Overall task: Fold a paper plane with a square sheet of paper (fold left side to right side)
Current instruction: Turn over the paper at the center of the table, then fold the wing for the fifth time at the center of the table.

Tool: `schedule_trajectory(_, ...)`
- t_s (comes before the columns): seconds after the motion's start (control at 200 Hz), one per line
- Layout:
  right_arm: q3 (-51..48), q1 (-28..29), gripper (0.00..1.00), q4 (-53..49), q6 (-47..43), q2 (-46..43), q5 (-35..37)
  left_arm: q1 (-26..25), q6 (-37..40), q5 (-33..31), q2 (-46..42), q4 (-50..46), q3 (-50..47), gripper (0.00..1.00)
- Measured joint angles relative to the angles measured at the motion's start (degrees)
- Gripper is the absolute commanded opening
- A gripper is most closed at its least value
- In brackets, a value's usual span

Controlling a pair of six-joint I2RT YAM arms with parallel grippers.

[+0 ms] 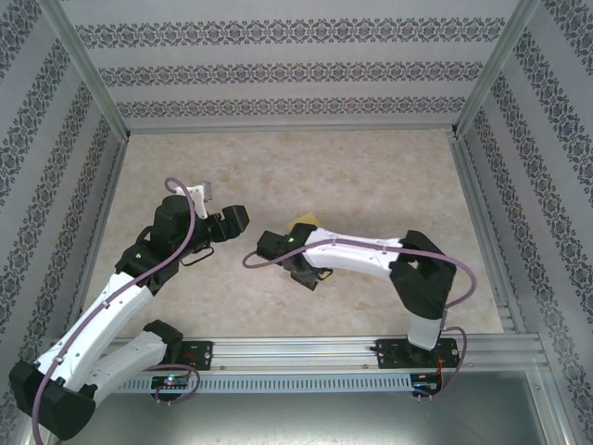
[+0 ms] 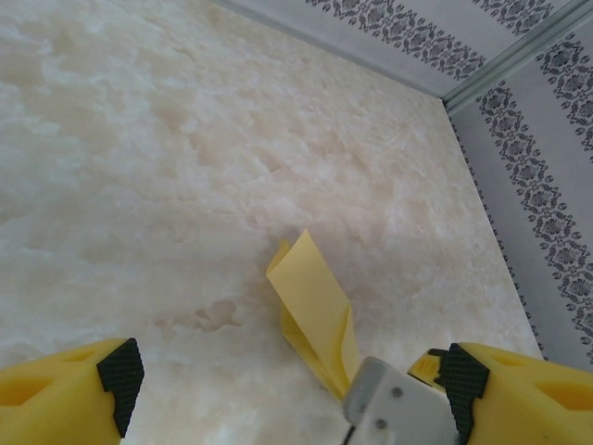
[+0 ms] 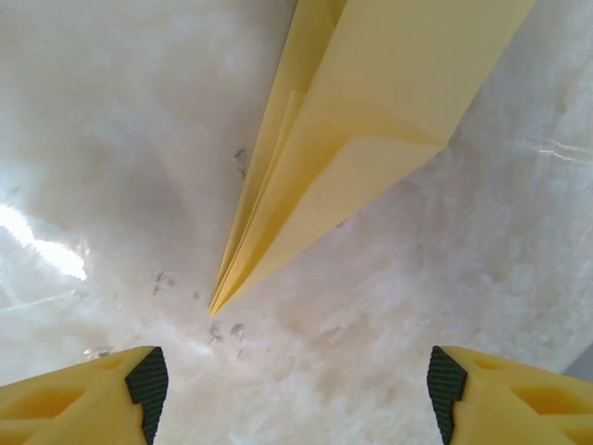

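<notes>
Tabletop (image 1: 371,176): paper plane (image 3: 371,120) lies mid-surface, folded to slim dart, nose toward my right claw (image 3: 296,382). Right claw wide, holding nothing, plane just ahead. Left claw (image 2: 289,375) wide too, near plane. Folding looks unfinished. Next: bring both claws back to paper and press the folds.

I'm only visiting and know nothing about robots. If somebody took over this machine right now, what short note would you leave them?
Left gripper: open, empty, with the paper just ahead of it.
Right gripper: open, empty, with the paper's pointed tip just ahead of it.
Bright-yellow folded paper plane: on the marbled beige tabletop between the two arms, held by neither gripper.
Done: the sheet is creased into a slim, layered dart with a sharp point.
Left: more folding. Bring both grippers back to the paper, then press the creases.
</notes>
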Motion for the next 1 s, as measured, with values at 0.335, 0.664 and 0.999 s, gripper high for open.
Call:
schedule_trajectory(0.335, -14.58, -9.35, 0.89, 14.38, 3.56, -24.26, -12.66, 0.02, -4.5, 7.8, 11.63, 9.25, -1.4, 0.82)
schedule_trajectory(0.664, -30.93, -26.77, 0.98, 33.68, 10.16, -42.25, -30.05, -0.9, -7.58, 16.22, 31.56, 21.57, -2.36, 0.8)
schedule_trajectory(0.999, -44.33, -42.8, 0.98, 53.2, 23.5, -48.06, -47.93, -3.76, -9.66, 20.7, 50.18, 29.99, 4.28, 0.75)
